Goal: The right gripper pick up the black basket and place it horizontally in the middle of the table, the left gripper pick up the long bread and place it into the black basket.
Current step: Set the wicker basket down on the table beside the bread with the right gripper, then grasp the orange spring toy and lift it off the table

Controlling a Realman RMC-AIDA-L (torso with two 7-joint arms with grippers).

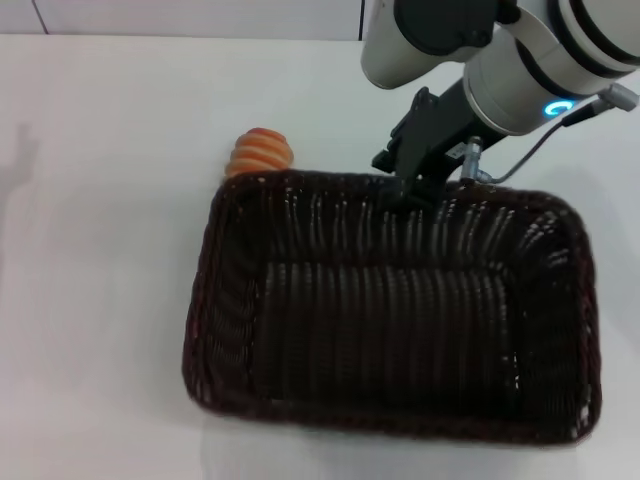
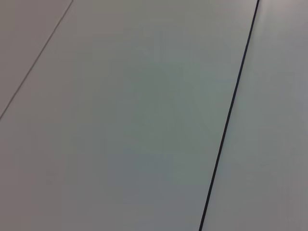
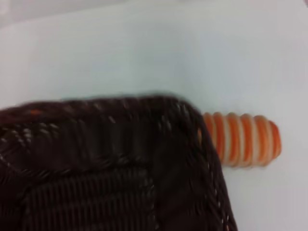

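Right now the right gripper (image 1: 408,190) sits at the far rim of the black basket (image 1: 390,310), coming in from about 1 o'clock in the head view; its black fingers are opening at the braided rim at the middle of that far wall, so I read it as letting go of the basket, though the fingertips are partly hidden by the wicker. The basket lies long side across, a bit toward 4 o'clock of the table (image 1: 100,250) centre, base seemingly down or nearly so. Step in hand, by my judgement: step one, placing the basket horizontally in the middle. Just past the basket's far-left corner, around 11 o'clock, the long bread (image 1: 260,153) pokes out, close to or touching the rim; the right wrist view shows the same, orange-striped bread (image 3: 240,139) beside the basket corner (image 3: 120,159). The left gripper is not in view; its wrist camera sees only a plain pale surface with a dark seam. Next move likely calls for lifting clear, then the left arm reaching for the bread without bumping the basket.
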